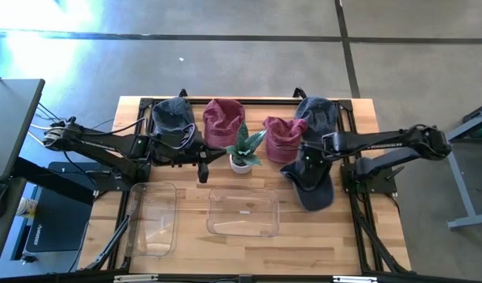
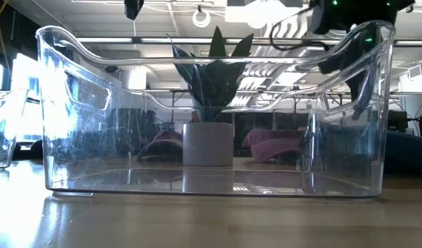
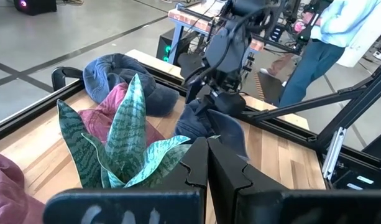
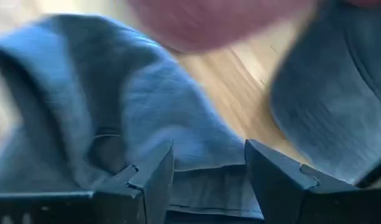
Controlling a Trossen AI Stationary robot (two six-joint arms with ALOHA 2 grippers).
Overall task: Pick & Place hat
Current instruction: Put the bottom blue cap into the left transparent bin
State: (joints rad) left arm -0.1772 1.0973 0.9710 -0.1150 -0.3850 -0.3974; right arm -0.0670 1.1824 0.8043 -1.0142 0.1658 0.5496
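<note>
Right claw [image 4: 209,177]: fingers apart, still moving above the dark blue hat [image 1: 313,189]; no fabric lies between the tips yet, and closure on it is not yet made. In the high view this claw [image 1: 303,167] is directly over the hat, just to the right of the potted plant [image 1: 243,151].

The hat lies crumpled on the wooden surface [image 1: 193,244], its long axis running from the plant's right side toward the near edge. The right arm is plainly the nearer one. Judgement: the coming move is down onto the hat, then a close on it, then a lift.

Left claw [image 3: 207,163] [image 1: 201,167]: fingers together, holding nothing, parked just to the left of the plant.

The clear bin [image 1: 242,211] sits just in front of the plant, left of the hat, a likely destination. A maroon hat [image 1: 284,135] lies beside the plant on its right.
</note>
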